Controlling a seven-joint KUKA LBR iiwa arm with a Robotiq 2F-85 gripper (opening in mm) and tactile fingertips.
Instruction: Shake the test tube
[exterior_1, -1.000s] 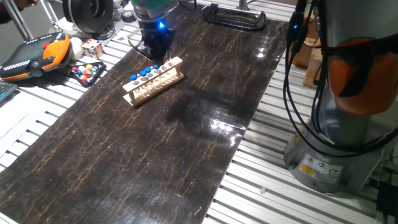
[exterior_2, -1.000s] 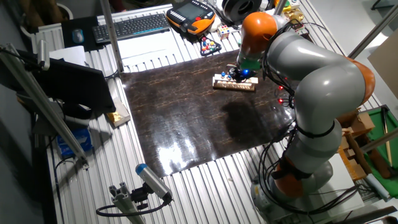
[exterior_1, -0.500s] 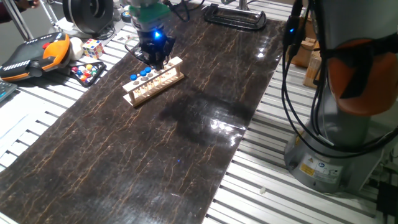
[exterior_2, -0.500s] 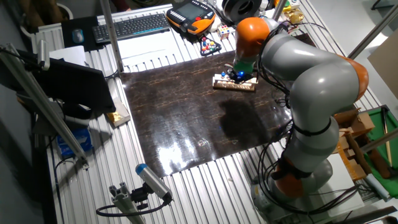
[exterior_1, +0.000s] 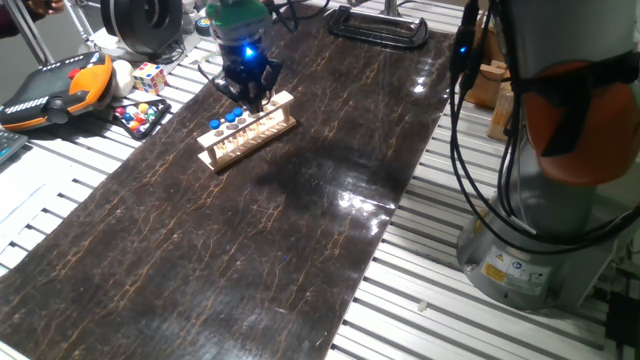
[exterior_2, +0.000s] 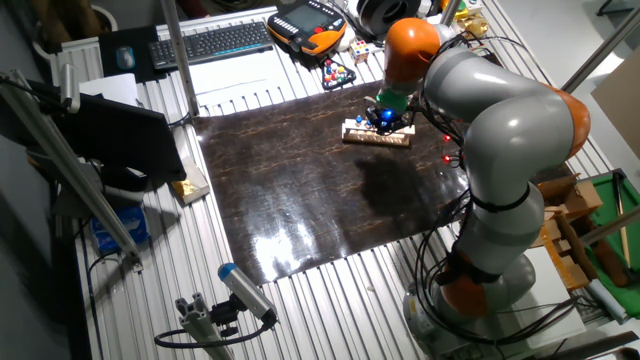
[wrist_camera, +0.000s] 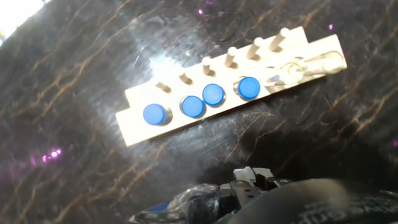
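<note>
Looking down from the hand view, the dark gripper (wrist_camera: 249, 186) is seen only as a blurred edge at the bottom; whether the jaws are released or clenched cannot be told. Beyond it, a pale wooden rack (wrist_camera: 137, 127) lies on the dark marbled desk (wrist_camera: 74, 68). Four blue-capped test tubes (wrist_camera: 249, 88) are seated in a row in its holes, with a clear uncapped tube (wrist_camera: 292, 70) beside them. In one fixed view, the gripper (exterior_1: 248, 88) hangs just above the rack's far end.
</note>
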